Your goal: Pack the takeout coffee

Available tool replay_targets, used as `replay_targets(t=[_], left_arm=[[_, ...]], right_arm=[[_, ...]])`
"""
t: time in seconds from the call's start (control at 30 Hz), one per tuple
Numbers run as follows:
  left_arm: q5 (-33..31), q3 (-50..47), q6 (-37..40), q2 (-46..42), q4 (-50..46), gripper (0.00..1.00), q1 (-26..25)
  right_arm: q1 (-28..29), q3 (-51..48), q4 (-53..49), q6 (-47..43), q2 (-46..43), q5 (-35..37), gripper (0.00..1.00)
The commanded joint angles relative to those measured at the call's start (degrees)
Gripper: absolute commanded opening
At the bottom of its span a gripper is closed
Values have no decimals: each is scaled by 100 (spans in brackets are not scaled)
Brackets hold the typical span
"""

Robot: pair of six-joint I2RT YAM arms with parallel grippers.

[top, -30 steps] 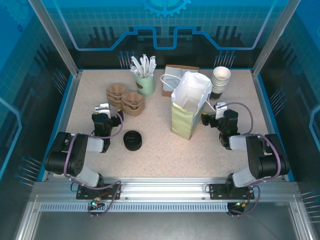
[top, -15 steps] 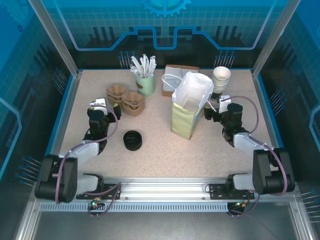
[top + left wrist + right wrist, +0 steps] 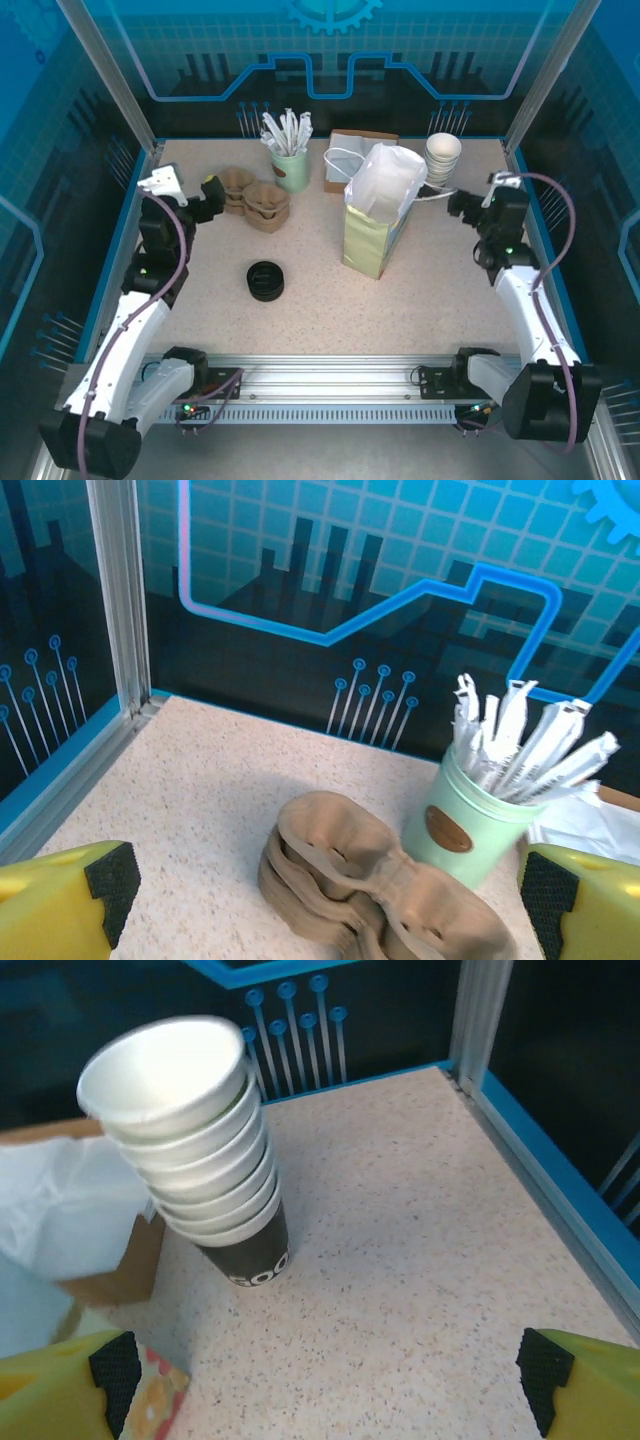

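Note:
The takeout coffee is out of view. A tall pale-green paper bag (image 3: 380,215) stands open at mid-table, white inside. My left gripper (image 3: 203,192) hangs open at the back left, just left of a pile of brown pulp cup carriers (image 3: 250,200). In the left wrist view its yellow fingers (image 3: 60,905) flank the carriers (image 3: 370,880) with nothing between them. My right gripper (image 3: 458,204) is open at the back right, near the bag's handle. Its fingers (image 3: 590,1385) stand wide over bare table, short of a stack of lidless white-rimmed cups (image 3: 190,1130).
A mint cup of wrapped sticks (image 3: 290,165) (image 3: 470,825) stands behind the carriers. A squat stack of black lids (image 3: 266,280) lies left of the bag. A brown box (image 3: 345,160) sits behind the bag, the cup stack (image 3: 441,160) beside it. Blue wall edges bound the table.
Both arms have stretched out from near the front: the left gripper moved up, back and left, away from the carriers, the right gripper back and right toward the cup stack. Both stayed open.

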Motion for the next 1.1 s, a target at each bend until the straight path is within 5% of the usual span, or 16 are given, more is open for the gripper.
replay_targets(t=[0.0, 0.2, 0.47, 1.07], left_arm=[[-45, 692, -631, 9, -1593, 99, -190], [417, 1347, -975, 107, -2435, 99, -538], [860, 1692, -1258, 453, -3173, 99, -585], [1255, 1518, -1040, 818, -2982, 99, -594]], right_arm=[[-94, 1182, -1576, 871, 253, -58, 100], [-88, 3016, -2860, 1100, 1386, -594, 98], [-78, 4852, -3754, 1306, 3005, -723, 75], [336, 7137, -4575, 1313, 5105, -69, 54]])
